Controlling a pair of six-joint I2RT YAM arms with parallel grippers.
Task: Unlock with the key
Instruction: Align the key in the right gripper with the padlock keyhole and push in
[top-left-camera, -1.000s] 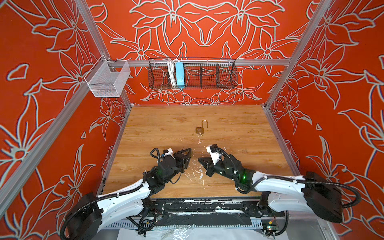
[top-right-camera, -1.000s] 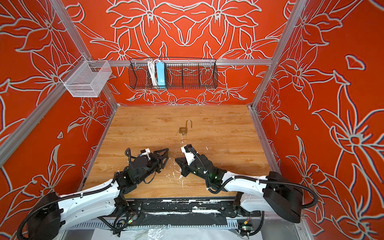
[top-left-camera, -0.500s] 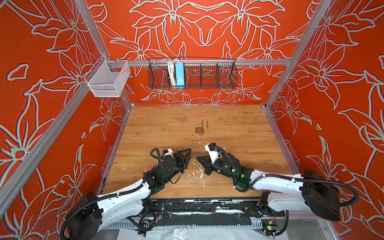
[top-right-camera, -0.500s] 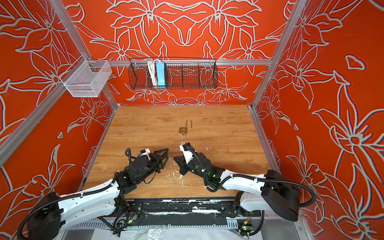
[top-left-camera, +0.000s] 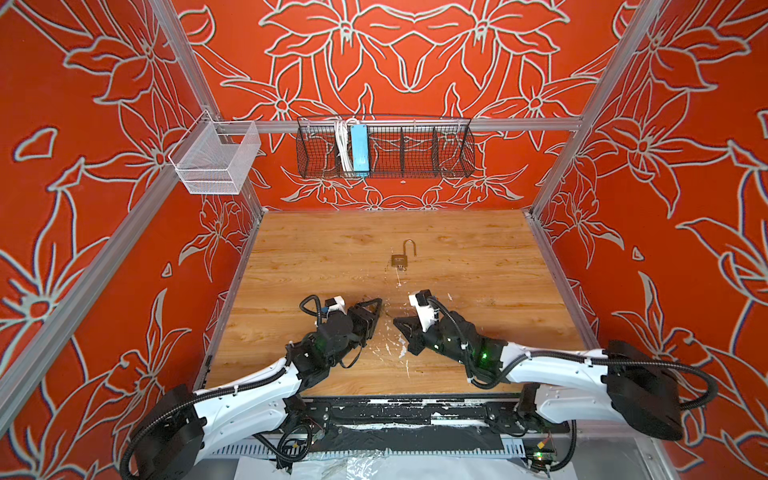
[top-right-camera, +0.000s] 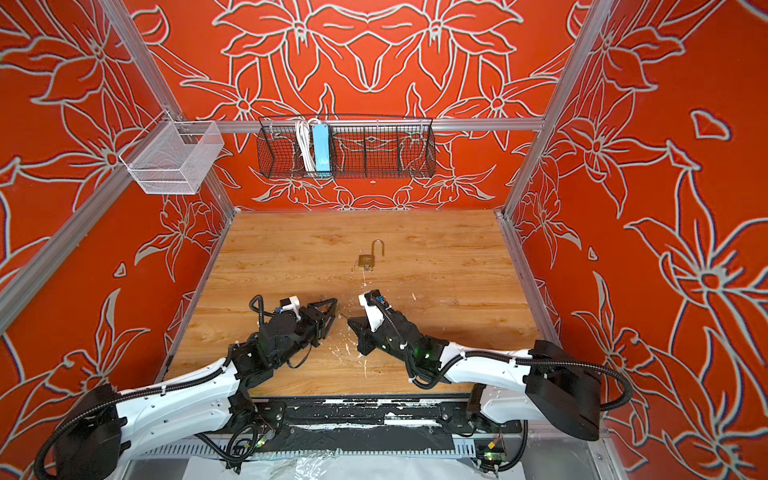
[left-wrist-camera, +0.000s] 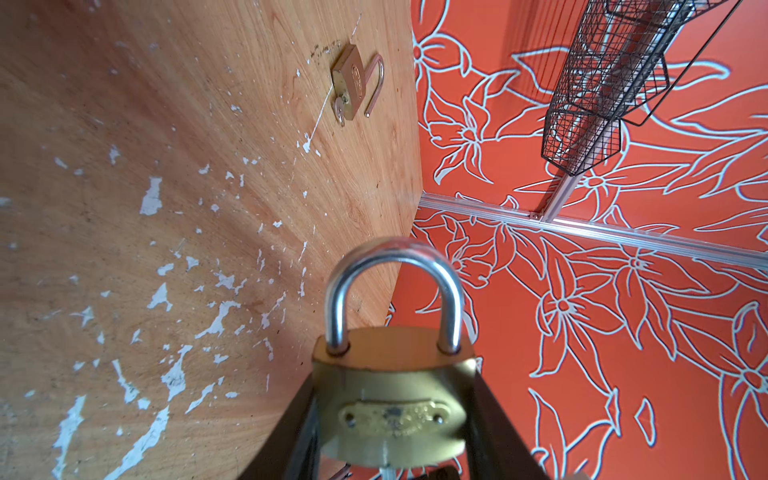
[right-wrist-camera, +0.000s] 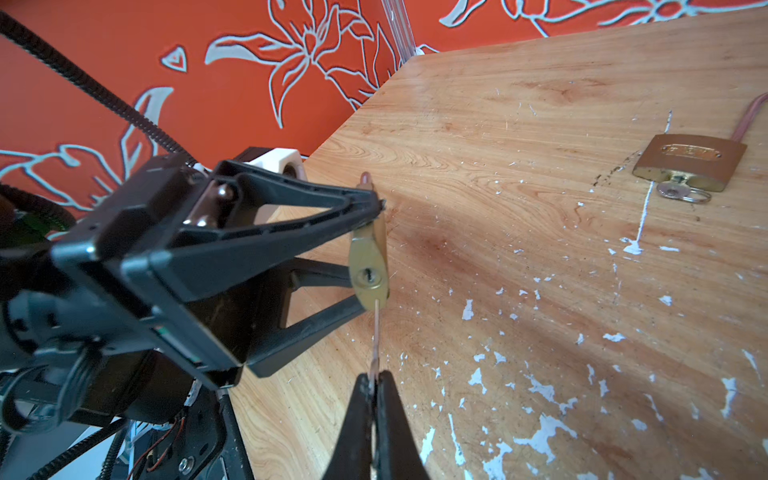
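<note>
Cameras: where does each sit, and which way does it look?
Both top views: high at the near edge, looking down on the table; left claw and right claw show.
Left wrist: on the left arm, looking along its fingers at the held padlock.
Right wrist: on the right arm, looking past the key at the left claw.
Shared: all show the open padlock on the table.

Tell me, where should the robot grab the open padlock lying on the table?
Probably best: grip the open padlock by its brass body, across the side edges, coming down from above. It lies flat, its shackle swung open at the far end and a key in the near end.
</note>
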